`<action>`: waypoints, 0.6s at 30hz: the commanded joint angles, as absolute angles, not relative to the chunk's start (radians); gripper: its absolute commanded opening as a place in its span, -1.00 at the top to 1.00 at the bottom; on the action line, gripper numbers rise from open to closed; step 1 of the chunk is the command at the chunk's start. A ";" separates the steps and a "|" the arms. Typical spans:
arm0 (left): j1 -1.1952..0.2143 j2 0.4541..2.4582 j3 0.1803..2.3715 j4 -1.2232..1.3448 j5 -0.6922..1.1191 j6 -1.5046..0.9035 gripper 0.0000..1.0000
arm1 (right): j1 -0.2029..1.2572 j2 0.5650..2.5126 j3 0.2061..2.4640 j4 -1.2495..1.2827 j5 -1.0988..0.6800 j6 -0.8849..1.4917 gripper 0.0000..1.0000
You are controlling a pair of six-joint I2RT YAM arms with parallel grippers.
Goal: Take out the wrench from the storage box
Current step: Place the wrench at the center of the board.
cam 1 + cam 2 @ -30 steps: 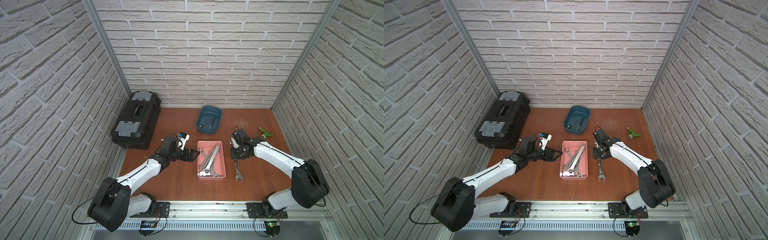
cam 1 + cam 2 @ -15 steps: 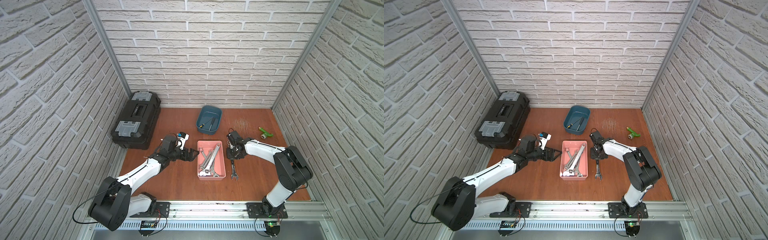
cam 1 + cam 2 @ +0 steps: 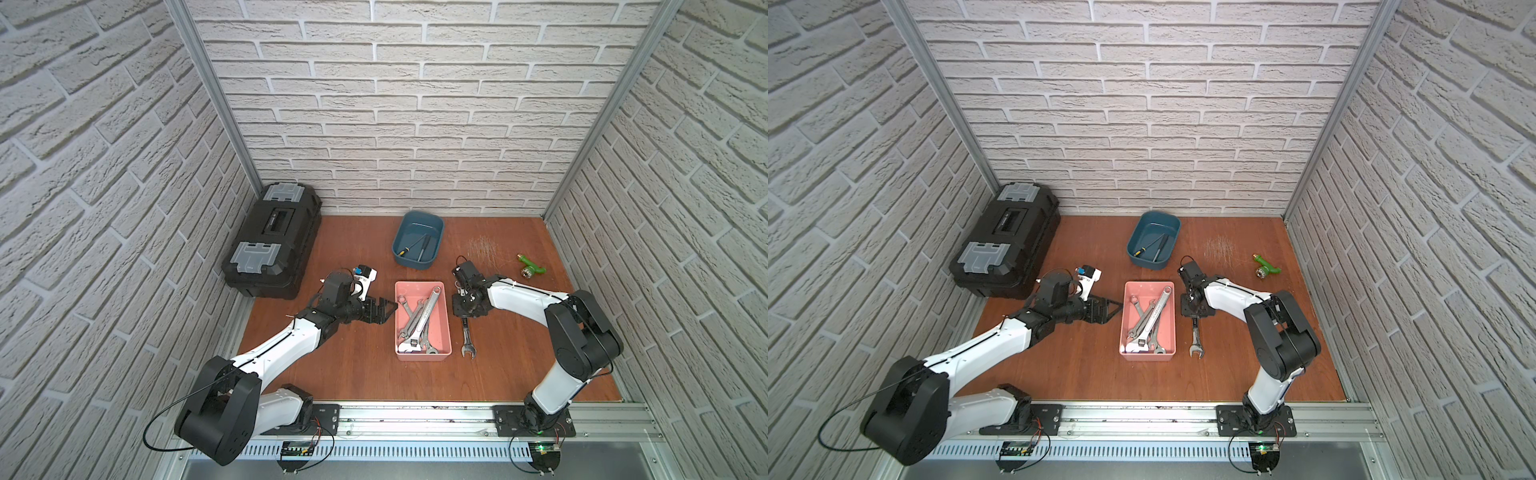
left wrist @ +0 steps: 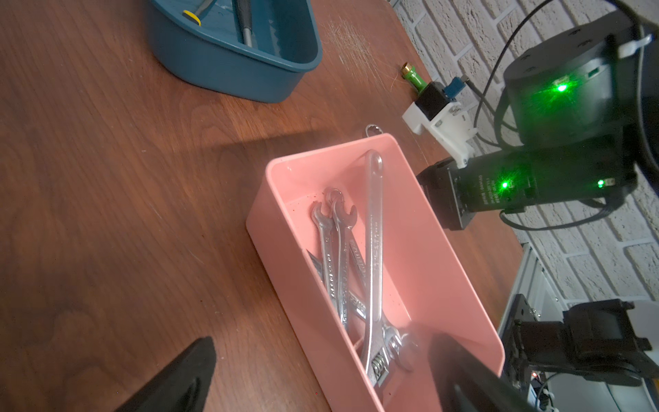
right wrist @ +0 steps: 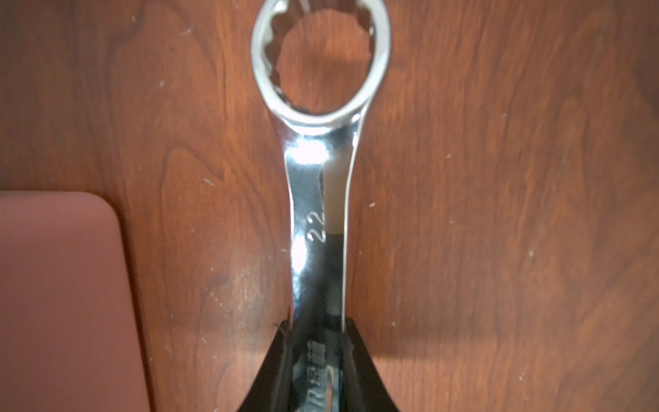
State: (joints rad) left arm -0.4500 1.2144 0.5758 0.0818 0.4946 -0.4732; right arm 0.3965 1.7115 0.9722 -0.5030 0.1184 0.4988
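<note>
Within right end effector (image 5: 318, 351), seemingly: wrench (image 5: 315, 171)

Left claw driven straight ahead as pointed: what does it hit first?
Likely the near wall of the storage box, just ahead of the open left claw. Height unclear; it might clear the rim and reach the wrenches inside.

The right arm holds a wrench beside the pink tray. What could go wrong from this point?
The right gripper pinches the polished wrench only on its narrow shaft; it may pivot or slip.
The wrench is close beside the storage box; a sideways swing could knock it.
The open left gripper, near the box's other side, could bump it.
</note>
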 commanded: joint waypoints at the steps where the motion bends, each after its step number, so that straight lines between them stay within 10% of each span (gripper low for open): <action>1: -0.445 1.192 0.567 0.101 0.492 -0.474 -0.96 | 0.392 1.744 0.950 -0.500 0.179 0.513 0.55; 18: -0.434 1.147 0.570 0.052 0.499 -0.460 -0.97 | 0.393 1.674 0.954 -0.540 0.177 0.541 0.36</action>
State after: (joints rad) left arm -0.4446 1.1687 0.5758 0.0525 0.4950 -0.4717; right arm 0.3962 1.7096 0.9707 -0.5049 0.1589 0.5228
